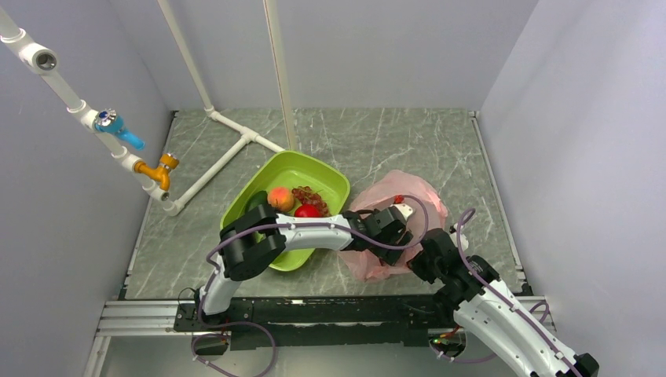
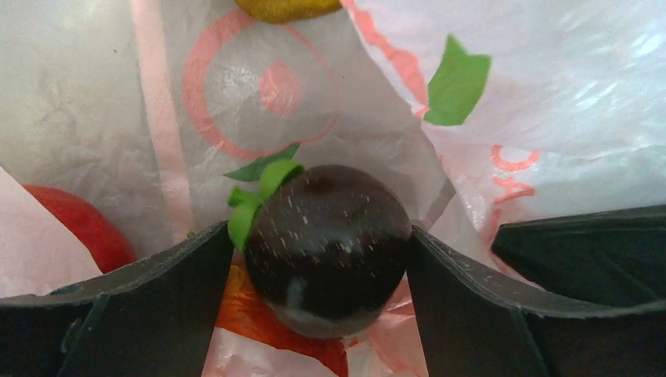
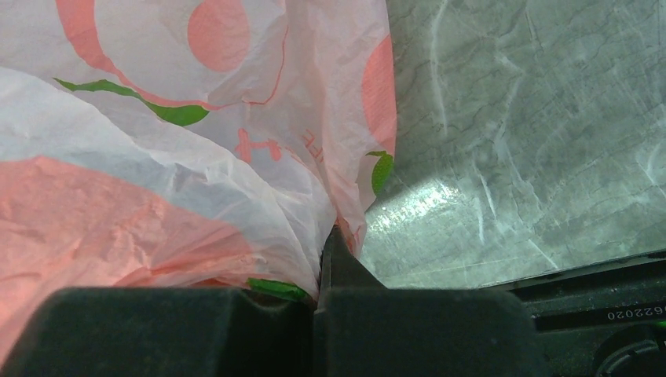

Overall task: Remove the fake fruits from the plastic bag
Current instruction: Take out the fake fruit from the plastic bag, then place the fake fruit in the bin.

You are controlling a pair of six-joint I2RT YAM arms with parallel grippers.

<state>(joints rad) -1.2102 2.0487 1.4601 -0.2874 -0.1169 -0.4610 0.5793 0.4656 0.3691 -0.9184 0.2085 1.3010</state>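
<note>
Mid-extraction: dark speckled fake fruit [image 2: 326, 251] inside pink plastic bag [image 1: 412, 192] at green tray's [image 1: 336, 179] 3 o'clock, left gripper [image 2: 318, 234] splayed wide astride it, right gripper [image 3: 322, 263] clamped tight on bag film; next likely needs closing, then lifting.

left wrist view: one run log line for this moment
left gripper: open, straddling dark fruit inside plastic bag | right gripper: shut on bag edge

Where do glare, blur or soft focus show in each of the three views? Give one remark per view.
Top external: evenly lit and sharp throughout. Left wrist: white glare on the plastic bag, a small highlight on the dark fruit. Right wrist: bright sheen on the table, nearest bag folds slightly soft.
</note>
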